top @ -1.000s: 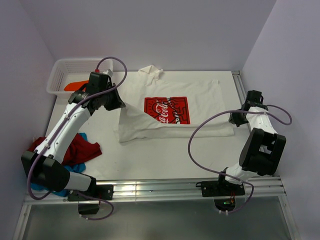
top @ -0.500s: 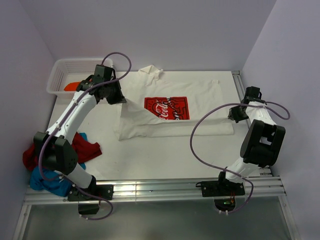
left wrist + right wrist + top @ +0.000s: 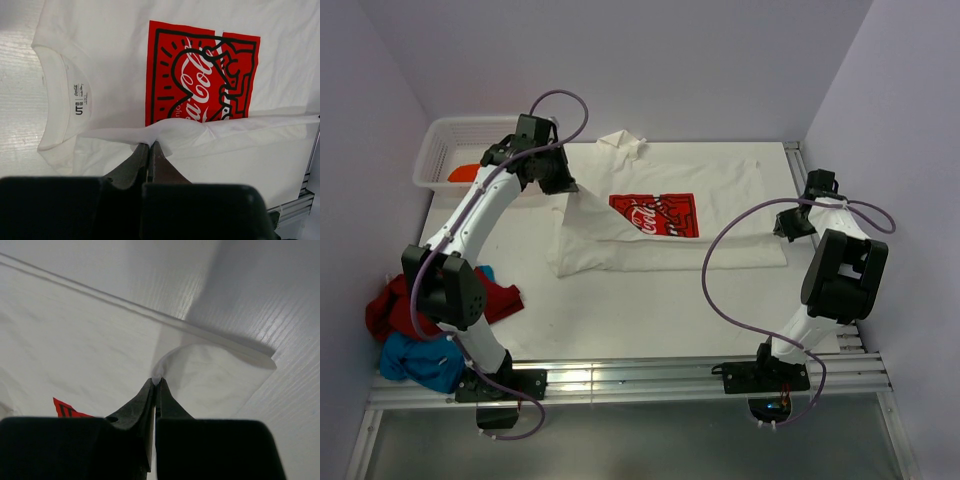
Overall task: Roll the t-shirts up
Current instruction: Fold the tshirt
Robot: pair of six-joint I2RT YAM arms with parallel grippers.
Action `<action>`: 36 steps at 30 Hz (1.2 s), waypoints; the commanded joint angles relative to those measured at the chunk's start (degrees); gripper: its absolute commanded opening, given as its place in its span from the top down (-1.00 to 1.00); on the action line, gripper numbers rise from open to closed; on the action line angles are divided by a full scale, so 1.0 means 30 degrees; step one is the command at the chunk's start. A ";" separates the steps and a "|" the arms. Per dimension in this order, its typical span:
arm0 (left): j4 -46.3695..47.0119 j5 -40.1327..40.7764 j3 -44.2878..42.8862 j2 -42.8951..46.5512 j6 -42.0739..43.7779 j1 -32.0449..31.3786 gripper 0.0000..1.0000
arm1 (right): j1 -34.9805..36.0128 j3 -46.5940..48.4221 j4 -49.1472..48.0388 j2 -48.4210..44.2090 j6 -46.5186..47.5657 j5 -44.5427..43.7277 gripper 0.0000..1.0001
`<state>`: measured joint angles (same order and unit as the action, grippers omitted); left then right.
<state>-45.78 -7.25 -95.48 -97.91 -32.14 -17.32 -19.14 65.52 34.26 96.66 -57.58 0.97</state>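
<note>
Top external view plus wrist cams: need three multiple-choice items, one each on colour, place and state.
1. The square chest print on the white t-shirt is:
A. blue
B. red
C. green

2. The orange t-shirt lies:
A. in the white perforated basket
B. spread on top of the white t-shirt
C. tucked under the white t-shirt

3. The left gripper is:
A. open, clear of any cloth
B. shut on a raised fold of the white t-shirt
C. shut on the basket's rim

Answers:
1 B, the print shows red with black lines in both the top and left wrist views.
2 A, the orange cloth sits inside the basket at the table's far left corner.
3 B, the left wrist view shows its fingers together with white cloth pinched at their tips.
</note>
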 commanded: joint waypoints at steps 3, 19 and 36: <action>-0.0092 0.0218 -0.1629 -0.0848 0.0109 0.0061 0.99 | 0.0255 0.1013 -0.0375 0.0239 -0.0376 -0.0735 1.00; -0.0442 0.1007 -0.4411 -0.4625 -0.0535 0.0002 0.95 | 0.0431 0.1189 -0.1339 0.0564 -0.0202 -0.1641 0.31; 0.0168 0.0655 -0.5766 -0.5043 -0.1299 0.0735 -0.40 | 0.2888 -0.2647 -0.9504 -0.4709 0.5654 0.2716 -0.07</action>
<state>-46.33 -6.61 -112.60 -115.70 -36.21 -15.70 -14.20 58.96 18.09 86.43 -48.25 2.46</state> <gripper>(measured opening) 0.698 0.533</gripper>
